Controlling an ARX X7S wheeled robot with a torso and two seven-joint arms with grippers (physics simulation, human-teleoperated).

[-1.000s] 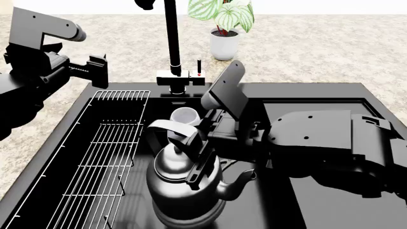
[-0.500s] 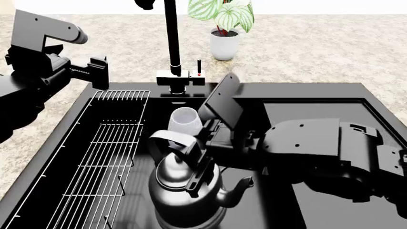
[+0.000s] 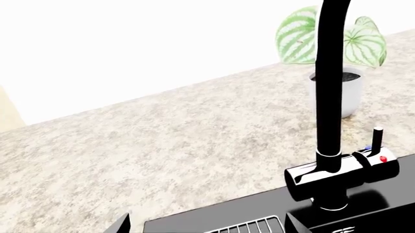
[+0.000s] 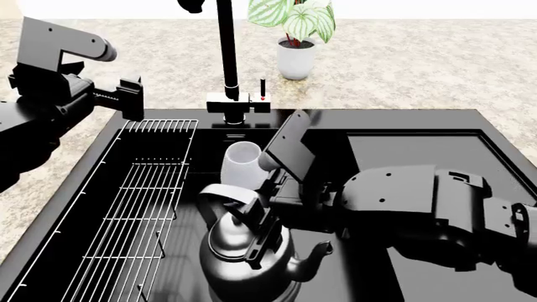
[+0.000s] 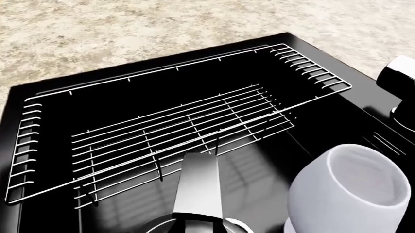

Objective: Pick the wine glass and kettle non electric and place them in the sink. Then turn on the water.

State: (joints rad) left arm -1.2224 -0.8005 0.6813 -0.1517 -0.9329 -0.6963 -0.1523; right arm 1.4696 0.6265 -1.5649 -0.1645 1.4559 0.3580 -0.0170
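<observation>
The dark grey kettle [image 4: 248,261] is low inside the black sink [image 4: 419,123], near its front. My right gripper [image 4: 258,231] is shut on its arched handle, which shows as a grey band in the right wrist view [image 5: 199,187]. The pale wine glass [image 4: 243,163] stands upright in the basin just behind the kettle, and it also shows in the right wrist view [image 5: 353,194]. My left gripper [image 4: 130,97] is open and empty above the counter at the sink's back left corner. In the left wrist view its fingertips [image 3: 123,225] frame the sink's rim [image 3: 259,213].
A tall black faucet [image 4: 226,50] with a small upright lever [image 4: 263,89] stands behind the sink; both show in the left wrist view, the faucet [image 3: 327,97] and the lever [image 3: 376,138]. A white wire rack [image 4: 143,207] fills the sink's left side. A potted plant [image 4: 296,56] stands on the speckled counter.
My right arm has drawn back and down with the kettle, which now sits lower and nearer the sink's front. More of the wine glass shows. The left arm has barely moved.
</observation>
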